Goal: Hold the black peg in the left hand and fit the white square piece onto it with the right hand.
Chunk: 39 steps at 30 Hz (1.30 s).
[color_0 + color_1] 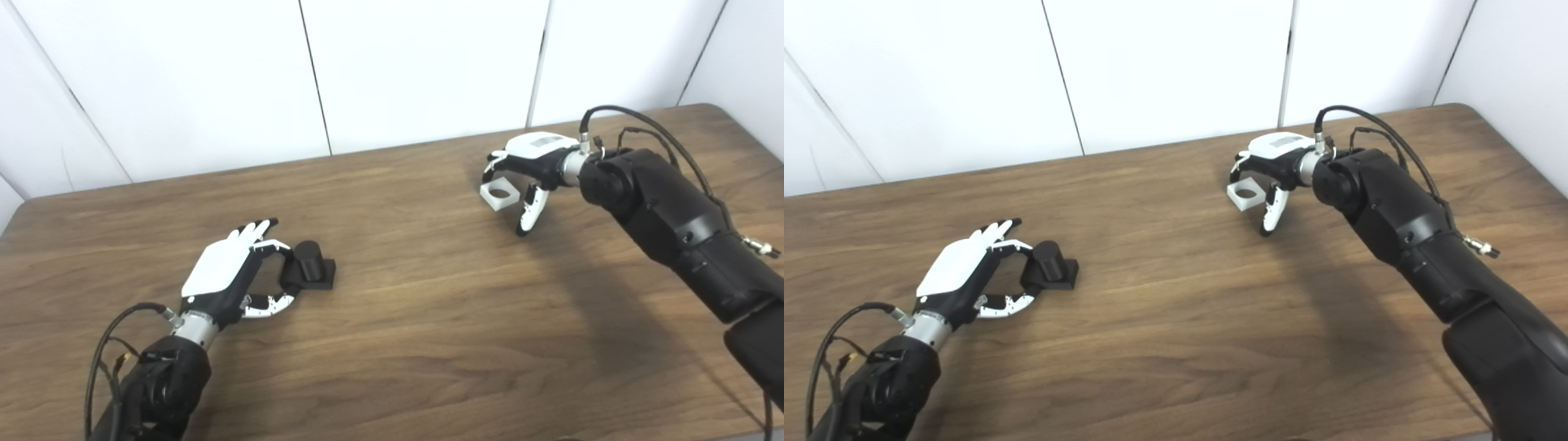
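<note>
The black peg (310, 264), a short cylinder on a square base, rests on the wooden table (429, 318) at the left. My left hand (236, 269) is beside it on its left, with fingers (274, 246) and thumb curled onto the peg. The white square piece (500, 195), with a round hole, lies on the table right of centre, toward the back. My right hand (528, 165) is open around it, palm down, with the thumb hanging free beside it. The same scene shows in the right eye view, with the peg (1051, 264) and the square piece (1244, 195).
A white panelled wall (392, 67) runs behind the table's far edge. Cables loop off both wrists. The right forearm (680, 233) casts a broad shadow on the table beneath it.
</note>
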### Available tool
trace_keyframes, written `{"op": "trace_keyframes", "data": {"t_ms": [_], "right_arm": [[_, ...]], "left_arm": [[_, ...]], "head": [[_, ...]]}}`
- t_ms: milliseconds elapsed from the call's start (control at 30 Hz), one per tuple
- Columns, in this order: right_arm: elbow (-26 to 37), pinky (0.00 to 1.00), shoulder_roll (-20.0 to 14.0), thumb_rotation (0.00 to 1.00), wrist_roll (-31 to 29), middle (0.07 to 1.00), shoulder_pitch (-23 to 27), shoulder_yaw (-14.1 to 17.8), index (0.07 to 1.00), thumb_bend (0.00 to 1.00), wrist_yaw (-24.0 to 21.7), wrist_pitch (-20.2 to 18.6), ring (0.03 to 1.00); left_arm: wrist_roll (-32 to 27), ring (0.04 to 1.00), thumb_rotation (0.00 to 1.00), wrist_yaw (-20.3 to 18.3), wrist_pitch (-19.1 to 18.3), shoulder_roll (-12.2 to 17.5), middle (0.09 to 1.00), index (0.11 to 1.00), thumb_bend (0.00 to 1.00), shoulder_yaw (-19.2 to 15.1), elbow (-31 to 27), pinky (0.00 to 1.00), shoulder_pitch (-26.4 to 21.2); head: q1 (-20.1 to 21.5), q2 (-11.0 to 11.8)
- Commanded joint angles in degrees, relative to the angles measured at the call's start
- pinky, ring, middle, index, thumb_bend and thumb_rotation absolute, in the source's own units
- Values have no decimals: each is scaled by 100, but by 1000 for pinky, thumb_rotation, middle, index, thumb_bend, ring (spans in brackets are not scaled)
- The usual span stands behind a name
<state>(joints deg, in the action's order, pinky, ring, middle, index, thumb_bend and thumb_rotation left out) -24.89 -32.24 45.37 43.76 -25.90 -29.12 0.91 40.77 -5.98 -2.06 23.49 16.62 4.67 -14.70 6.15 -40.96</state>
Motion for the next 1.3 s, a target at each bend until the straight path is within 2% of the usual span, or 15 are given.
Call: {"op": "trace_keyframes", "data": {"t_ms": [0,433,467,533,567,867,1267], "right_arm": [[-79,973,-47,117,87,961,210,-3,803,715,230,119,986],[-375,940,-58,135,212,917,194,-105,705,686,826,353,955],[-363,937,-59,142,220,906,181,-110,675,679,876,370,951],[-353,935,-56,144,248,889,160,-125,520,535,962,400,945],[-363,935,-52,143,257,885,155,-129,507,524,1003,425,943],[-488,952,-69,143,289,867,175,-144,492,514,1136,524,944],[-471,929,-102,143,245,873,161,-158,496,518,967,502,911]], "left_arm": [[189,1000,172,-185,-262,216,992,657,715,-4,62,1000,157],[162,1000,162,-206,-288,235,994,652,727,-25,-12,1000,201],[163,1000,162,-207,-290,237,994,652,726,-23,-18,1000,206],[151,1000,153,-209,-290,237,994,650,729,-26,-30,1000,214],[147,1000,153,-216,-298,238,995,650,729,-27,-35,1000,219],[143,1000,161,-262,-343,286,997,651,717,-40,-100,1000,273],[123,1000,172,-269,-331,338,996,654,717,-53,-124,1000,318]], "head": [[-7,-6],[-48,-51],[-55,-52],[-62,-54],[-69,-56],[-100,-86],[-99,-122]]}}
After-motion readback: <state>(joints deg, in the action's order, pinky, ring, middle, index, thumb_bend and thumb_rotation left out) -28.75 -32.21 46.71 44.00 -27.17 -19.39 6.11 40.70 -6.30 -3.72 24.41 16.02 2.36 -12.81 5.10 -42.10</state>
